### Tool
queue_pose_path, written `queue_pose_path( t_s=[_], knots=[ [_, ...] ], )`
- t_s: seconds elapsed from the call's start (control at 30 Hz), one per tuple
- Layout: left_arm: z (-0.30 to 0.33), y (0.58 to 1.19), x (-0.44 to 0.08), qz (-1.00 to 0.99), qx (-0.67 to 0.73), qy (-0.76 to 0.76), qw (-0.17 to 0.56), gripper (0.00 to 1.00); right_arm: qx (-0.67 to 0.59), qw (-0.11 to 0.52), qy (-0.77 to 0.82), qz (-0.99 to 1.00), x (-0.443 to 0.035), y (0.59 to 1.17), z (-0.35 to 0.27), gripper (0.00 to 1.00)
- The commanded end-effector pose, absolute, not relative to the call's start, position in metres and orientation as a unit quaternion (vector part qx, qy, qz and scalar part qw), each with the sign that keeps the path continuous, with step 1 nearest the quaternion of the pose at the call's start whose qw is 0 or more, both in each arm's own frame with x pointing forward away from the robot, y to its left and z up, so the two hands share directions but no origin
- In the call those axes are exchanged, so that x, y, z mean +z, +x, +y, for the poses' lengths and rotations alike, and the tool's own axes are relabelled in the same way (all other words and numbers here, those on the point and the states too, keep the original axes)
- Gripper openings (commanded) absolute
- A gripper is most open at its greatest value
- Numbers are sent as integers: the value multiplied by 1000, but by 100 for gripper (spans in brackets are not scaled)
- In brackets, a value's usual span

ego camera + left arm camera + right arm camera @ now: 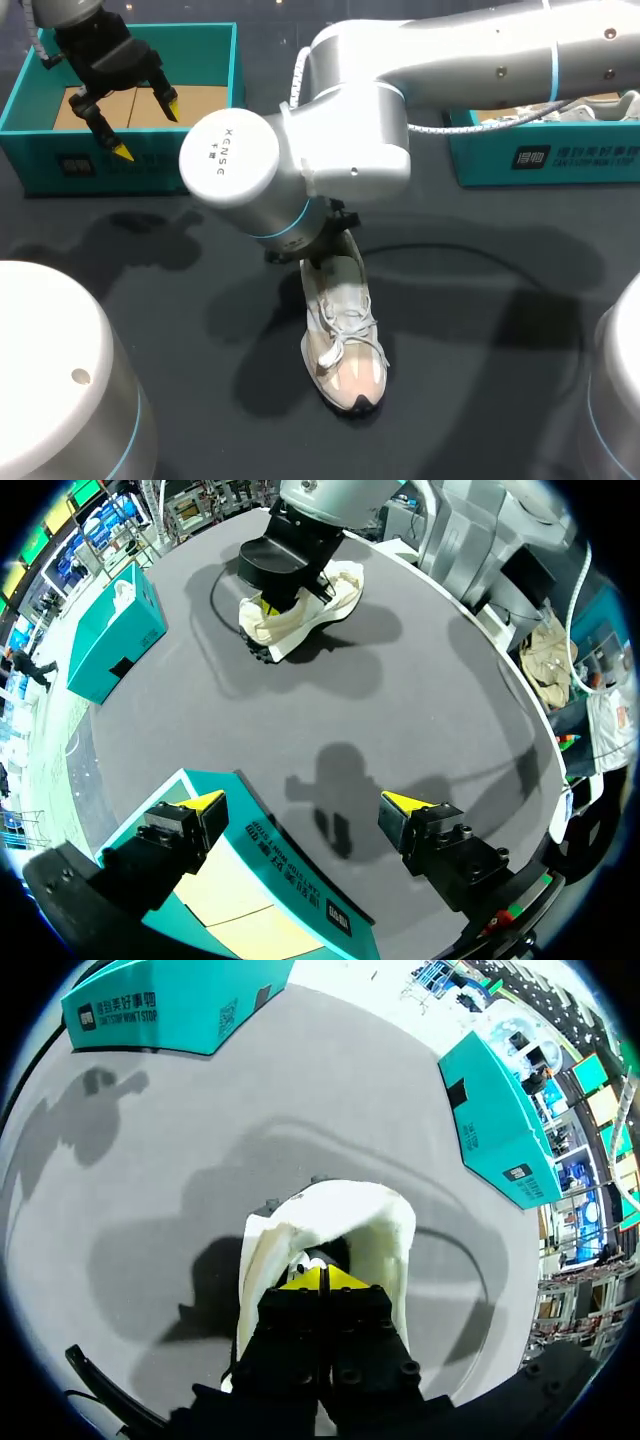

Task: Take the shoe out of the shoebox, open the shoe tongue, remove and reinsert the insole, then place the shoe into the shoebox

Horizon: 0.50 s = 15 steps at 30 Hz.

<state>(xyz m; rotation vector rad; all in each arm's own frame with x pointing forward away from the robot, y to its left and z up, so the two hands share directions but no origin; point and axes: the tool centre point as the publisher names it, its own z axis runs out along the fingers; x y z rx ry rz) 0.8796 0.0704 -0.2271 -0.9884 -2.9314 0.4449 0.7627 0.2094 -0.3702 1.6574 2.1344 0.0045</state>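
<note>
Head view: the dark worktop (pixel 480 330) carries a teal shoebox (pixel 140 165) at far left and a second box (pixel 540 158) at far right. The pale shoe (pixel 345 340) stands upright between them, outside both. The right gripper (pixel 320 1278), tips pressed together, sits in the shoe's opening. The left gripper (pixel 147 128) hangs open over the shoebox.

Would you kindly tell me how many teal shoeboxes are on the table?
2. One shoebox sits at the far left of the table, below the open left gripper; the second shoebox is at the far right. None seems hidden.
</note>
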Motion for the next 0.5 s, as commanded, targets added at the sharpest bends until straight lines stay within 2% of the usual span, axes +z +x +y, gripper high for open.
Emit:
queue_pose_path(
  t_s=[0.03, 0.2, 0.5],
  knots=[
    [71, 880, -227, -938, 141, -317, 9, 100, 4, 177, 607, 775, -397, 772, 201, 0],
    [71, 880, -227, -938, 141, -317, 9, 100, 9, 150, 617, 773, -402, 764, 201, 0],
    [71, 880, -227, -938, 141, -317, 9, 100, 17, 127, 627, 768, -348, 755, 194, 0]
  ],
)
